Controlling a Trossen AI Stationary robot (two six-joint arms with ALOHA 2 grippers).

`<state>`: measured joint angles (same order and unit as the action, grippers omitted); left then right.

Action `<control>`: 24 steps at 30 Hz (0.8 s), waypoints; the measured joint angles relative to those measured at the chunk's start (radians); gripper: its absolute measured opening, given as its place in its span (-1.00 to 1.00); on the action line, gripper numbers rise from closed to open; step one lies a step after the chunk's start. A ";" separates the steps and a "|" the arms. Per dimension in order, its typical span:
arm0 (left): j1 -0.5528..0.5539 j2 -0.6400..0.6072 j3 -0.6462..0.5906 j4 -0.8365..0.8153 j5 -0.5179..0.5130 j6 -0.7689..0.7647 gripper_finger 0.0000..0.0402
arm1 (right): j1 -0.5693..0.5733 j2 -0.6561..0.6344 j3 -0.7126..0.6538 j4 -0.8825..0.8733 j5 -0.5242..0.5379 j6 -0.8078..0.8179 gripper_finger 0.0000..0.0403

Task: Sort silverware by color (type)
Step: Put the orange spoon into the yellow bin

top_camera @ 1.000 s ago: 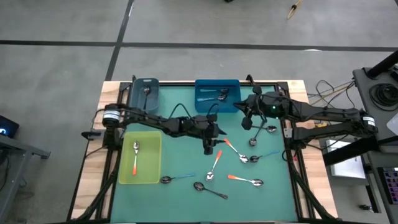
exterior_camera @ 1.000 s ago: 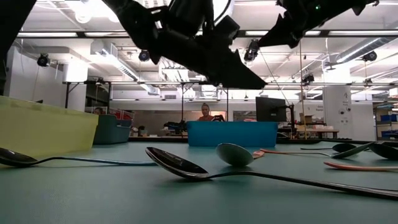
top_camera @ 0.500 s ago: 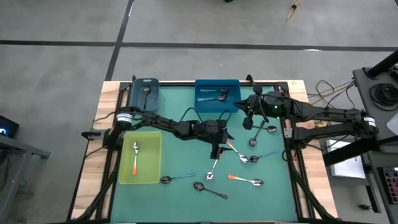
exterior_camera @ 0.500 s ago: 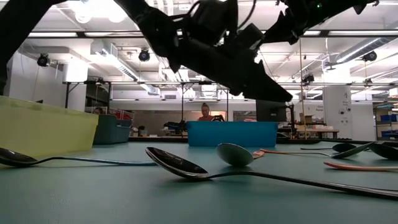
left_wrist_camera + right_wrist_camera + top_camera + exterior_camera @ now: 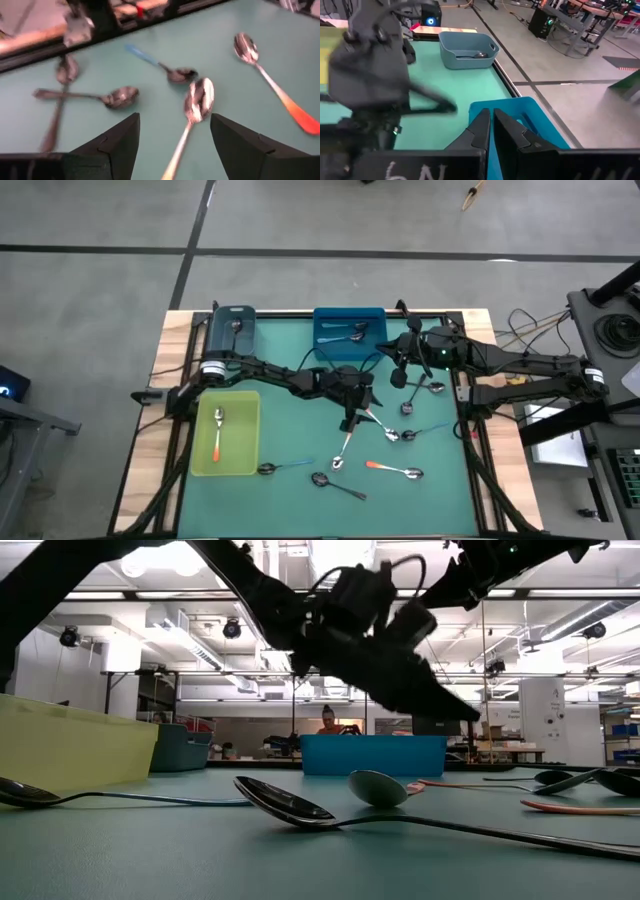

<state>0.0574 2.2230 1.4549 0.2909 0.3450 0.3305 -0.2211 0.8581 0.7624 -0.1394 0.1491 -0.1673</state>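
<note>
My left gripper hovers open above the mat's middle. Its fingers stand on either side of an orange-handled spoon that lies flat on the mat, and they touch nothing. A second orange-handled spoon lies just beside it. Beyond them lie a blue-handled spoon and two all-metal spoons. My right gripper hangs shut and empty, high near the blue bin.
The yellow-green bin holds an orange-handled spoon. The grey-blue bin holds a metal spoon, and the blue bin holds blue-handled ones. Near the front edge lie more spoons: blue-handled, dark metal, orange-handled. A person sits far behind the table.
My left gripper has gone toward the table's right edge and come down toward the two orange-handled spoons, rolling slightly on the way. The spoons have stayed where they were.
</note>
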 joint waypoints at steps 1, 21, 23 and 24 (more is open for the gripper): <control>0.000 0.006 0.006 -0.006 0.015 -0.001 0.12 | 0.000 0.000 0.000 0.001 0.000 0.000 -0.94; 0.007 0.018 0.035 -0.047 -0.031 0.034 0.12 | 0.000 0.000 0.000 0.003 0.000 0.011 -0.94; 0.007 0.028 0.036 -0.041 -0.031 0.028 0.12 | 0.000 0.000 0.000 0.003 0.000 0.017 -0.94; 0.007 0.035 0.036 -0.042 -0.031 0.025 0.12 | 0.000 0.000 0.000 0.003 0.001 0.017 -0.94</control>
<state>0.0643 2.2584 1.4906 0.2485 0.3141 0.3556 -0.2214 0.8585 0.7624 -0.1364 0.1497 -0.1501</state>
